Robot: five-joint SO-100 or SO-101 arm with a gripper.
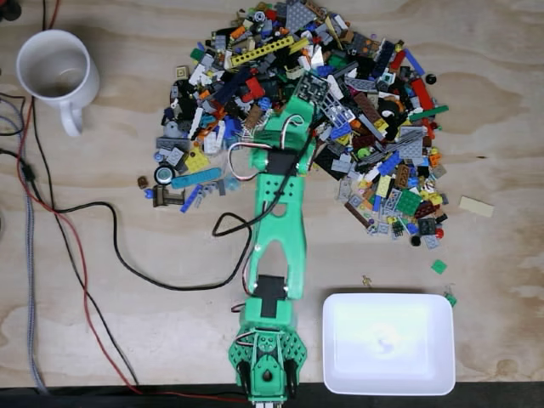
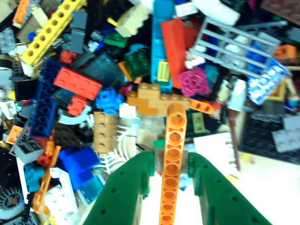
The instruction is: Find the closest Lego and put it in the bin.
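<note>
- Plywood tabletop (image 1: 102,340) carries everything in the fixed view: a big Lego pile (image 1: 374,127) fanned around 12 o'clock, a white mug (image 1: 53,70) at 10 o'clock, and the bin (image 1: 388,342) at 5 o'clock, just beside the arm's base.
- Green arm (image 1: 279,229) stretches from 6 o'clock up into the pile's near edge.
- Wrist view: the gripper (image 2: 172,161) has its two green fingers pinching an orange holed beam (image 2: 174,154), which runs straight up between them toward 12 o'clock.
- The beam's far end hangs in the air above a tan brick (image 2: 154,96), with loose pieces crowding round.
- To do this well: hold the pinch firm and keep lifting straight up first, so neighbouring bricks drop clear rather than drag along.
- Only then swing back toward 5 o'clock, stop over the bin's middle, and release low.
</note>
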